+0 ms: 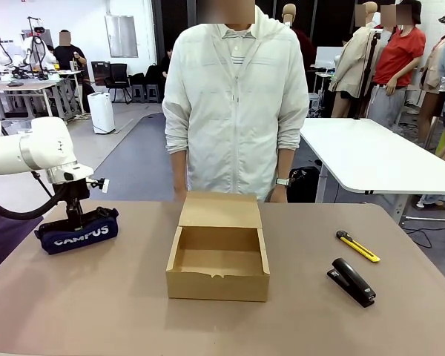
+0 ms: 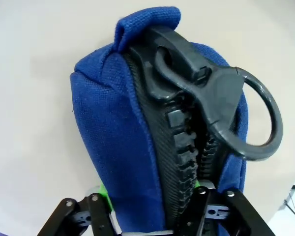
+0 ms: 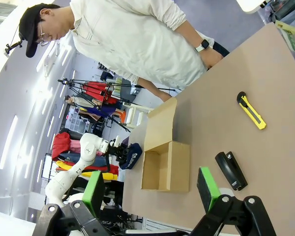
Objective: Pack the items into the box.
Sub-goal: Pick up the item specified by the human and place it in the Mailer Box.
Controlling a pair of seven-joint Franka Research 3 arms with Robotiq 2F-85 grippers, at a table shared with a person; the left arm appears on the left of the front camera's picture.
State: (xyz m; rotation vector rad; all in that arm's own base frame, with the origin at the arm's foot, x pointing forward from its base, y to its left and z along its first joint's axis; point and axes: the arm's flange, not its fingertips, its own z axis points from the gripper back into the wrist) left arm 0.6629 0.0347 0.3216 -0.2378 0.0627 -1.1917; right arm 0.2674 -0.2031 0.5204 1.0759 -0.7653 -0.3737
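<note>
Closest to the front camera stands the box (image 1: 218, 276), at the middle of the surface (image 1: 96, 308), open and empty, with its lid flap (image 1: 220, 210) upright along the 12 o'clock side. At 4 o'clock from it lies the black stapler (image 1: 351, 282), which is part of the packing. A little farther, at 3 o'clock, the yellow-and-black utility knife (image 1: 358, 247) lies flat, well apart from the box. It looks light, stiff and smooth, and it sits low, so I judge it best pinched across its narrow width near mid-length, where it will balance. The right tool (image 3: 150, 189) hangs above the surface with its green pads spread wide and nothing between them.

Farther still, at 10 o'clock from the box, the navy "CAMPUS" pouch (image 1: 80, 231) rests on the surface with the left tool (image 1: 74, 215) planted on top of it. Seen from the wrist, the pads (image 2: 102, 192) straddle the pouch at its flanks, with the zip ridge between them and the big ring-shaped zip pull (image 2: 221, 98) beyond. Whether they press firmly or merely touch, I cannot tell. The pouch is soft fabric, probably light. It should give under the squeeze and sag at both ends, so a hold across the middle suits it, and the box leaves it little room to spare.

At 12 o'clock a person (image 1: 236, 96) stands behind the surface
</note>
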